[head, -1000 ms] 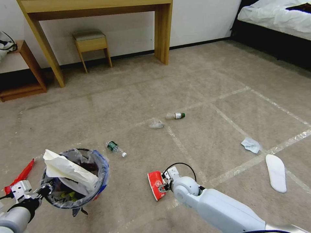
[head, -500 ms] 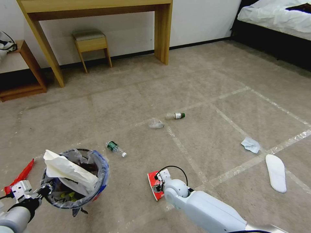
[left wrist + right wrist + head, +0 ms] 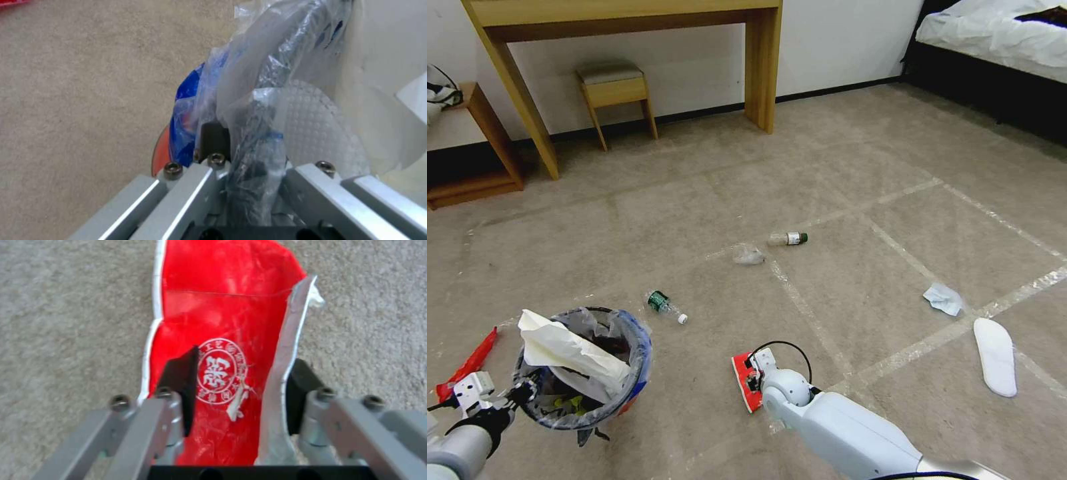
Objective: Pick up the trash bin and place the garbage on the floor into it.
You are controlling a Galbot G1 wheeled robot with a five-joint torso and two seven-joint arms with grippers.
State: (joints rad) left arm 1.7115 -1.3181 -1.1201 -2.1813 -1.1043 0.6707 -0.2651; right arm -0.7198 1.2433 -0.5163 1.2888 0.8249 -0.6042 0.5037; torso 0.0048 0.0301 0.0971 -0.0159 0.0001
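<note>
Your right gripper (image 3: 240, 396) has its black pads (image 3: 182, 383) spread apart on either side of the red wrapper (image 3: 222, 350); one pad lies over the red face, the other sits just outside the torn silver edge. The fingers are not pressed together, and you cannot tell whether either pad touches the foil. The wrapper lies flat on the carpet (image 3: 66, 323), printed with a white round emblem. In the head view the right gripper (image 3: 754, 375) is low at near centre, with the red wrapper (image 3: 742, 380) showing just left of its wrist.

Your left gripper (image 3: 249, 186) is clamped on the rim of the trash bin (image 3: 162, 155), pinching dark rim and crinkled clear liner between its fingers. In the head view the left gripper (image 3: 520, 393) holds the trash bin (image 3: 627, 360) at near left; a large white paper piece (image 3: 570, 353) sticks out of the top.

Loose garbage on the carpet (image 3: 694, 200):
- a green-label bottle (image 3: 665, 306) just right of the bin;
- a clear crumpled piece (image 3: 748, 254) farther out;
- a green-cap bottle (image 3: 788, 238) beside that piece;
- a pale tissue (image 3: 942, 298) at right;
- a white flat item (image 3: 996, 356) near the tissue;
- a red strip (image 3: 468, 363) at near left.
</note>
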